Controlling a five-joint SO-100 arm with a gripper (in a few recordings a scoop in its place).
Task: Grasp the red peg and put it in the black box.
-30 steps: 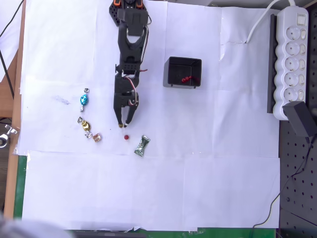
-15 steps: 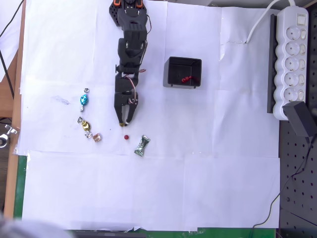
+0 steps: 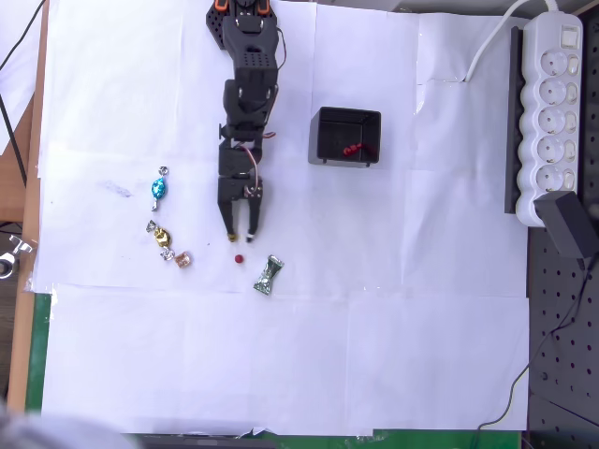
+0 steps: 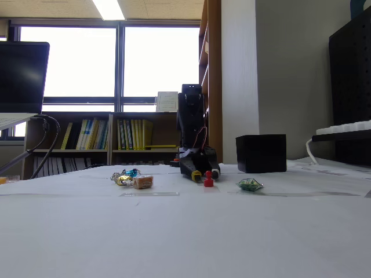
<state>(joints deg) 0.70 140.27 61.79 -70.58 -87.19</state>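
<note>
The red peg (image 3: 240,259) stands on the white paper, a bead-sized red dot; the fixed view has the red peg (image 4: 208,182) just in front of the arm. My black gripper (image 3: 241,238) points down the picture with its tips just short of the peg, fingers spread open and holding nothing. In the fixed view the gripper (image 4: 206,174) rests low over the table right behind the peg. The black box (image 3: 329,138) sits to the right of the arm with small red pieces (image 3: 352,149) inside. From the side, the black box (image 4: 261,153) stands right of the arm.
Wrapped candies lie around the peg: a green one (image 3: 267,275) close on its right, a pink one (image 3: 184,260), a gold one (image 3: 161,235) and a blue one (image 3: 158,190) to the left. A white power strip (image 3: 552,112) runs along the right edge.
The gripper's fingers have spread from nearly together to open, and its tips have shifted slightly toward the red peg. The peg and candies have not moved.
</note>
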